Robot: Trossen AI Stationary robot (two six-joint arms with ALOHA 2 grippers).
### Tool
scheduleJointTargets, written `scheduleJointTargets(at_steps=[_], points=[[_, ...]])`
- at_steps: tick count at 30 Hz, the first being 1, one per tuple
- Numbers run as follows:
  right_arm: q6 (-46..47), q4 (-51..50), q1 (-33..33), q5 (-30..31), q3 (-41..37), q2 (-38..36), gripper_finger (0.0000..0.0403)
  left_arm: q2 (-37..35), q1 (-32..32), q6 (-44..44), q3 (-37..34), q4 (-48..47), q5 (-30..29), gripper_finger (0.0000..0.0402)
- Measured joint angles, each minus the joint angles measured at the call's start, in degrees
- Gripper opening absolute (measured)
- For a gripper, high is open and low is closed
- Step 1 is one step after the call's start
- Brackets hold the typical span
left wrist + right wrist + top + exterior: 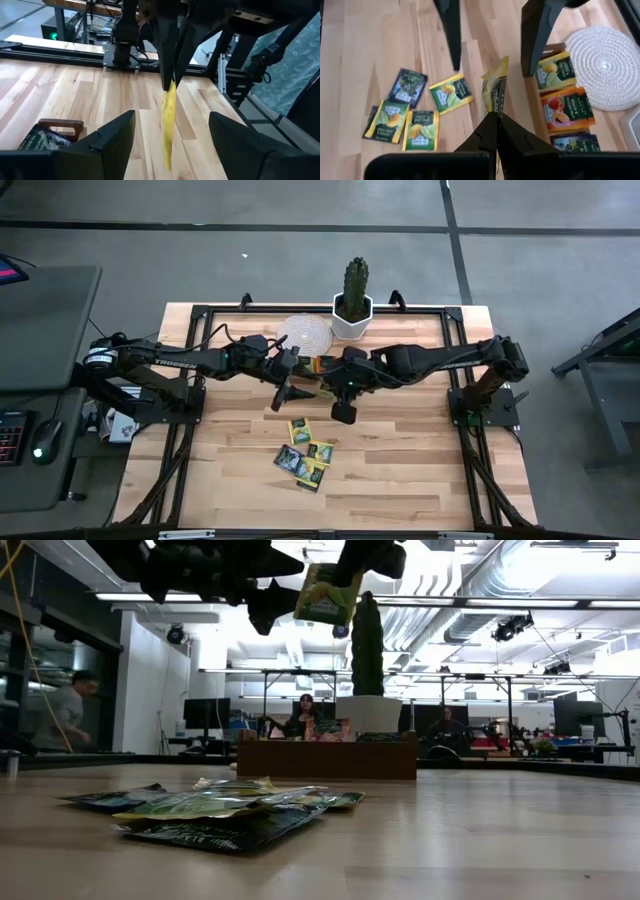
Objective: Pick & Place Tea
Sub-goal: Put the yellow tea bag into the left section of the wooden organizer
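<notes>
Pale wood table, and up above it the right gripper pinches a yellow packet between pressed-together fingers, hanging edge-down. Left gripper sits spread wide either side of that packet, not touching. Loose tea packets lie scattered below; more fill the wooden tray beside the woven coaster.

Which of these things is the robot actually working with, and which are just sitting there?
Part of the job:
- yellow tea packet, pinched by the right gripper
- left gripper, open beside it
- loose tea packets on the table
- wooden tray holding sorted packets

Just sitting there:
- cactus in white pot
- woven coaster
</notes>
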Motion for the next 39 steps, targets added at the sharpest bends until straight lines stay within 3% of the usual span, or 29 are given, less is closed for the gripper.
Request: scheduleJointTargets(at_steps=[8,11,15,24,31,39], points=[[-0.6,3.7,-0.6,-1.2,0.0,0.9,0.0000,0.3,0.0,-1.0,0.0,0.1,-1.3,0.0252],[-0.6,3.5,-0.6,-1.2,0.0,1.1,0.0000,0.9,0.0,-1.0,0.0,-0.4,-2.2,0.0234],[-0.7,3.6,-0.7,-0.4,0.0,1.0,0.0000,0.8,0.0,-1.0,0.0,0.2,-2.2,0.0179],[-0.4,3.5,-0.8,-0.2,0.0,1.0,0.0000,0.8,0.0,-0.6,0.0,0.2,-2.8,0.0011],[0.4,3.7,-0.7,0.3,0.0,0.9,0.0014,0.8,0.0,-0.6,0.0,0.0,-3.0,0.0003],[3.3,3.7,-0.7,1.4,0.0,-1.4,0.0115,0.8,0.0,0.9,0.0,-3.0,-4.9,0.0001]])
